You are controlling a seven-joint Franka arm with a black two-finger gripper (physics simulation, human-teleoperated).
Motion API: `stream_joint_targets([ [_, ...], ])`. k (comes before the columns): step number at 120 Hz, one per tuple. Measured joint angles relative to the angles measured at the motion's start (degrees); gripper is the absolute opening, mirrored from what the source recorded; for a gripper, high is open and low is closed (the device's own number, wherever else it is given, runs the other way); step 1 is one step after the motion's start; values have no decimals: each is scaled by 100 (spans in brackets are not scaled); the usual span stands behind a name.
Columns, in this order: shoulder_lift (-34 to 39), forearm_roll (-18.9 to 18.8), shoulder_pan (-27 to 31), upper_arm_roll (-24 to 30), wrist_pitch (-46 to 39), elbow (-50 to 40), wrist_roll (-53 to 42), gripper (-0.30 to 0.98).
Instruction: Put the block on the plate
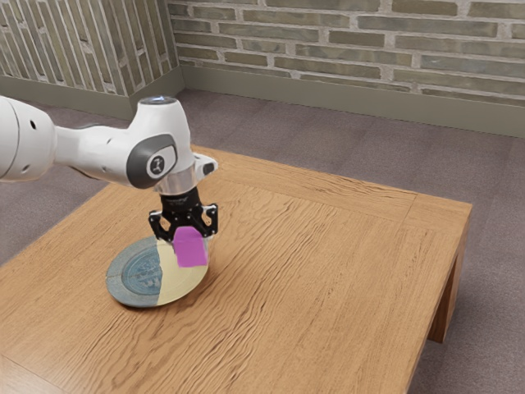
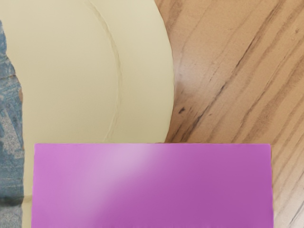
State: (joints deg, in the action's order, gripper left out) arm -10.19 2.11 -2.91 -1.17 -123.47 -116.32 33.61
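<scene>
Pincer has block clamped btwn its fingers, up over cream side of plate, nr the rim. Plate ctr lies toward the exterior view's left, so prob. shift that way, then lower & release.

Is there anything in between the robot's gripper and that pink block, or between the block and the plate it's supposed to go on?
Nothing visible is in the way. The gripper already has the block between its fingers, and no object shows between the block and the plate.
</scene>
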Motion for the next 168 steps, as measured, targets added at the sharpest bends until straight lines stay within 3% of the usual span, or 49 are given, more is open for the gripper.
stream_joint_targets([
  [29, -138, 6, 506, 19, 6, -135, 24, 41],
  [76, -458, 201, 745, 30, -176, -165, 4, 44],
  [113, -352, 352, 796, 28, -208, -167, -161, 62],
  [144, 20, 311, 747, 100, -70, -96, -301, 67],
  [168, 77, 274, 728, 175, 318, 484, -865, 68],
])
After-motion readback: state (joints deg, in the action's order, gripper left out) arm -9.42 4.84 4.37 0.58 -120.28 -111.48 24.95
